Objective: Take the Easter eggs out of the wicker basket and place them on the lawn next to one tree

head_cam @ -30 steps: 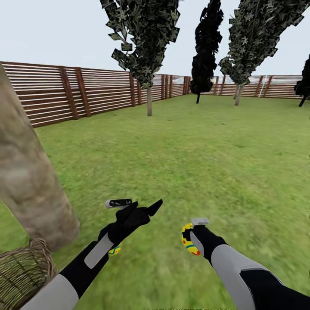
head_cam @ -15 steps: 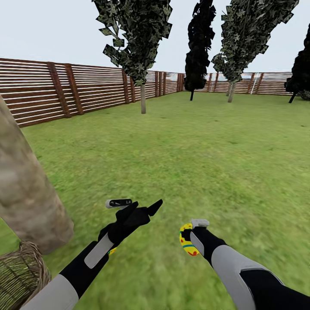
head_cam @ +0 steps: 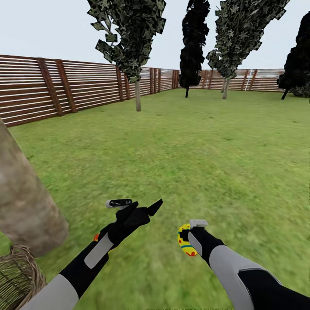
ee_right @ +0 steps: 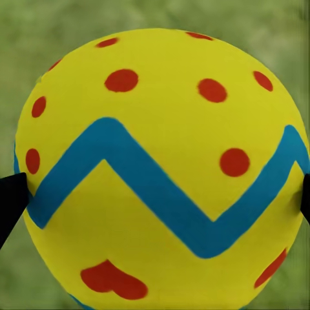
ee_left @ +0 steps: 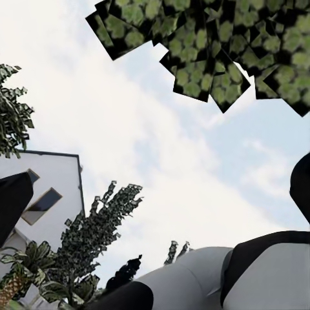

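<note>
One egg in hand: your right gripper point(head_cam: 186, 239) is clamped on a yellow egg point(head_cam: 185, 240), held low over the lawn point(head_cam: 193, 150) in front of you.
Egg's look: in the right wrist view the egg point(ee_right: 158, 168) is bright yellow, with one blue zigzag band across its middle, red dots above and below it, and a red heart-like mark near one end. Dark fingertips point(ee_right: 11, 203) press on its two sides.
Left gripper: your left gripper point(head_cam: 131, 206) points up and away with its fingers spread; nothing is between them.
Second egg: a small patch of yellow and red point(head_cam: 96, 237) peeks out beside your left forearm, low down near the grass. You cannot tell from here whether it rests on the ground.
What changed: over the last second the whole view has slid, so the thick pale trunk point(head_cam: 23, 202) and the wicker basket point(head_cam: 17, 277) now sit further toward the left edge. That is your camera turning, not the things moving. Both arms have kept their pose.
Meaning for the task: the trunk is close on your left, but this egg is still held off to the right, away from it. The third egg's place cannot be told.
</note>
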